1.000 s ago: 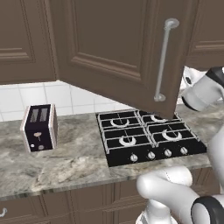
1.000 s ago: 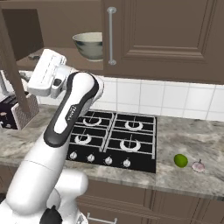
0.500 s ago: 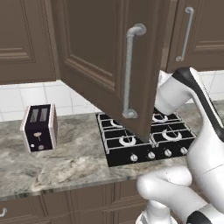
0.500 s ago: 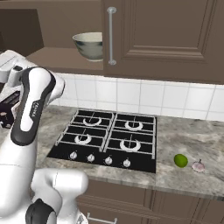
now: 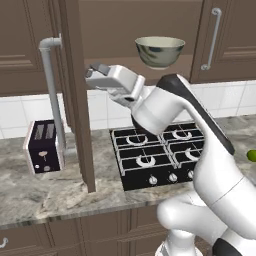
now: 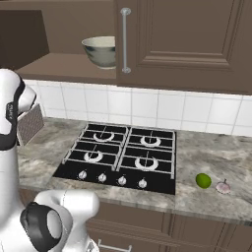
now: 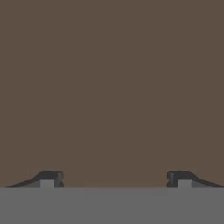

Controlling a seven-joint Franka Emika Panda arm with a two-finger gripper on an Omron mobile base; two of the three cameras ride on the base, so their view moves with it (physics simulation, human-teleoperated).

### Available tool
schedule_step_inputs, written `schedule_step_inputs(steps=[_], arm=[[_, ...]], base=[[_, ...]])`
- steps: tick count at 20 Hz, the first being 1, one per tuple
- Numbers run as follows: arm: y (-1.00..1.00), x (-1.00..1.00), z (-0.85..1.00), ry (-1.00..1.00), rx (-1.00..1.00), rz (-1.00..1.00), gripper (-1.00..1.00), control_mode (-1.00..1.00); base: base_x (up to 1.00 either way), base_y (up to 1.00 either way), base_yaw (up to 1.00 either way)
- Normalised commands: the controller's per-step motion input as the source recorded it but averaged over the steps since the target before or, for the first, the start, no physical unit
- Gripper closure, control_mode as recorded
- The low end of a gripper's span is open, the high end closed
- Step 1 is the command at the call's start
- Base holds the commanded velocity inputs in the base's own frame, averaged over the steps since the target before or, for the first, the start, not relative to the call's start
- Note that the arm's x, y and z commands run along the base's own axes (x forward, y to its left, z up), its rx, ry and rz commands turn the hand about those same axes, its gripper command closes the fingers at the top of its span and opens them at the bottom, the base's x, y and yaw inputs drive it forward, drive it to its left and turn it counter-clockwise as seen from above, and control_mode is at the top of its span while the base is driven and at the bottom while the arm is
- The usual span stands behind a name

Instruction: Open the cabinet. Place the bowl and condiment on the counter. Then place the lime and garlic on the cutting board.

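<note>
The cabinet (image 5: 75, 95) door has swung fully open, edge-on at left, exposing the bowl (image 5: 159, 51) on its shelf; the gripper (image 7: 114, 178), fingers spread and empty, faces brown wood.

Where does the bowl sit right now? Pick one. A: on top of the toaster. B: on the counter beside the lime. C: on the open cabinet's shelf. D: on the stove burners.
C: the bowl rests on the open cabinet shelf, above the stove.
</note>
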Motion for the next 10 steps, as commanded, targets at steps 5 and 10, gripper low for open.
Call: schedule_step_inputs(steps=[5,10], arm=[[-0.55,-0.17,0.02,0.05,-0.15,-0.07,-1.0,-1.0],[-0.99,-0.17,0.0,-0.02,-0.24,-0.16,-1.0,-1.0]], base=[[0.0,0.0,0.0],[0.0,0.0,0.0]])
